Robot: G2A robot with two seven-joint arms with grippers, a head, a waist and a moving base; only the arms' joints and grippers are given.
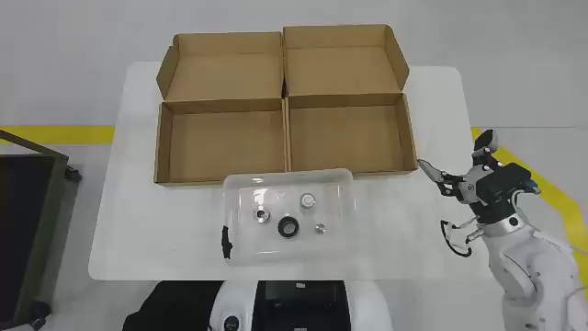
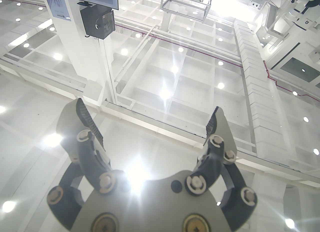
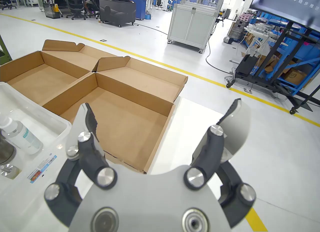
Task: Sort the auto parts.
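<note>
A white desk (image 1: 138, 230) carries two open brown cardboard boxes (image 1: 220, 144) (image 1: 349, 136), touching side by side at its far half. Just in front of them I see a clear plastic tray (image 1: 335, 239) holding the parts: a black ring (image 1: 288, 227), small metal pieces (image 1: 263, 214) and a little white bottle (image 1: 308, 200). My right tool (image 3: 162, 105) hangs open off the desk's right edge. My left tool (image 2: 148, 106) is open too, aimed at the ceiling (image 2: 195, 73).

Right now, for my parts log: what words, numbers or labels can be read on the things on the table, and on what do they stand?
Sticker on the clear bin: small print, too small to read.
Small bottle in the bin: pale label, too blurred to read.
Cardboard boxes: no print visible.
Loose parts in the bin: too small to tell any marks.
</note>
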